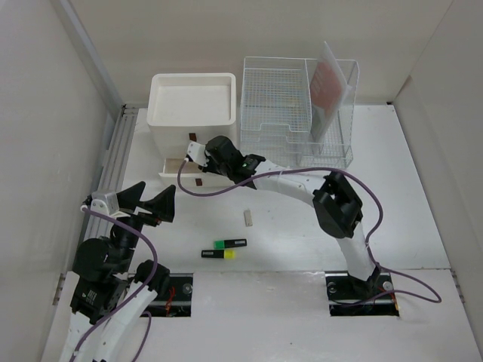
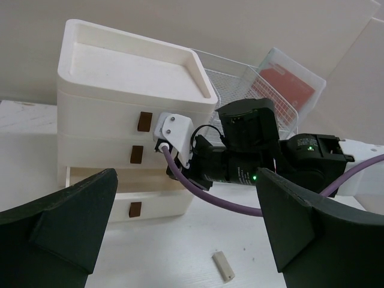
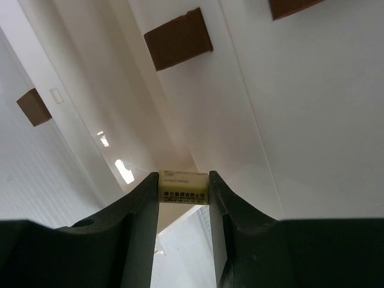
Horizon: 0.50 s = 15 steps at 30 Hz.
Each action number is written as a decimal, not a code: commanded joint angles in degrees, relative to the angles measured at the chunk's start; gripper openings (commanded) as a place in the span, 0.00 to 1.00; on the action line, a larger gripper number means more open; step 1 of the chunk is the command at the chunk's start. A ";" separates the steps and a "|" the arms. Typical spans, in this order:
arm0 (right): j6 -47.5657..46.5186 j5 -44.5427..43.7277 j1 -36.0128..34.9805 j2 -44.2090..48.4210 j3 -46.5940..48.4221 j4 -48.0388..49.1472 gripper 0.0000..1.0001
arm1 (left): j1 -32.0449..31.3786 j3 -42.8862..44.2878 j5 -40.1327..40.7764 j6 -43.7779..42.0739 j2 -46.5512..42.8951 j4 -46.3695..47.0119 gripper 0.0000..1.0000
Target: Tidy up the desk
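The white desk (image 1: 407,196) holds a white three-drawer box (image 1: 191,102) at the back left; its bottom drawer (image 1: 173,170) is pulled out. My right gripper (image 1: 198,160) reaches to that drawer and is opening to release a small cream eraser (image 3: 183,187) with printed text, still at the fingertips (image 3: 144,198) over the drawer's opening. My left gripper (image 1: 151,200) is open and empty, above the desk's left side, facing the box (image 2: 132,78). A second small white eraser (image 1: 248,217) lies on the desk; it also shows in the left wrist view (image 2: 222,266).
A green highlighter (image 1: 230,243) and a yellow highlighter (image 1: 219,254) lie near the front middle. A wire organizer rack (image 1: 287,113) with a red-and-white folder (image 1: 328,83) stands at the back right of the box. Beige walls surround the desk.
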<state>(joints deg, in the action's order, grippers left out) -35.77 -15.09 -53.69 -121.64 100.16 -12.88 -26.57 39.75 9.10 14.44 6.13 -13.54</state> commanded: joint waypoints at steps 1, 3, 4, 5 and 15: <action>0.52 -1.26 -0.01 0.36 3.46 2.25 0.38 | -0.24 -0.28 0.30 0.15 -0.59 2.03 1.00; 1.14 -1.26 -0.01 0.36 2.85 2.25 0.45 | -0.24 -0.28 0.30 0.15 -0.59 2.03 1.00; 1.14 -1.26 -0.01 0.36 2.85 2.25 0.45 | -0.24 -0.28 0.30 0.15 -0.59 2.03 1.00; 1.66 -0.73 -0.01 1.05 2.85 2.25 0.48 | -0.24 -0.28 0.30 0.15 -0.59 2.03 1.00; 4.12 1.73 -0.01 3.43 1.27 1.20 0.55 | -0.24 -0.28 0.30 0.15 -0.59 2.03 1.00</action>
<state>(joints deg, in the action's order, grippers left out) -33.74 -14.52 -53.69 -121.62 100.75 -12.91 -26.57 39.75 9.10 14.44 6.13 -13.54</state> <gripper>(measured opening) 0.546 0.996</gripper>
